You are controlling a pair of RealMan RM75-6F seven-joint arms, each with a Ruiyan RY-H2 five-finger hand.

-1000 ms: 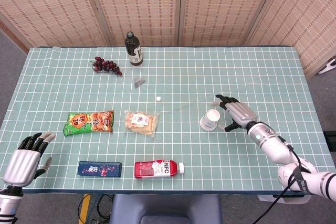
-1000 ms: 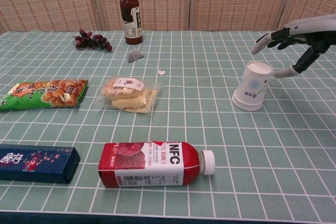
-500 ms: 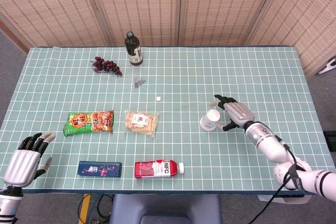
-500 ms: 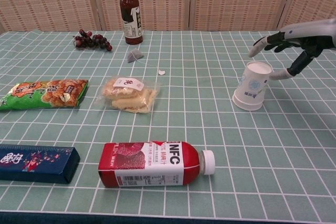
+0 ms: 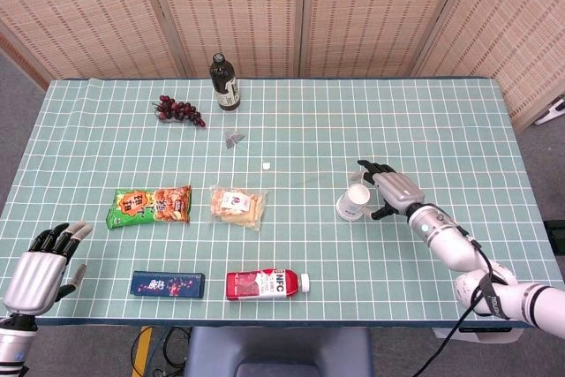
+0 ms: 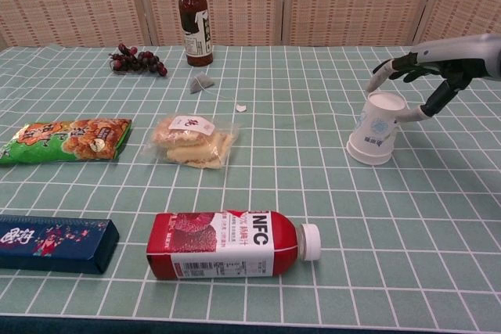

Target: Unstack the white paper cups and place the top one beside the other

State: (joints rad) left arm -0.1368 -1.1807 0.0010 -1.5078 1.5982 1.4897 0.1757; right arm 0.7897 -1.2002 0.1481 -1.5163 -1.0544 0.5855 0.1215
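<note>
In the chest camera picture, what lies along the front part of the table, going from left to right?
Dark blue box → red NFC juice bottle.

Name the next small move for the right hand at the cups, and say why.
Probably close the fingers onto the top cup's rim. The right hand brackets the upside-down white paper cups, fingers spread either side, gripping nothing yet, and the stack is not yet separated.
</note>
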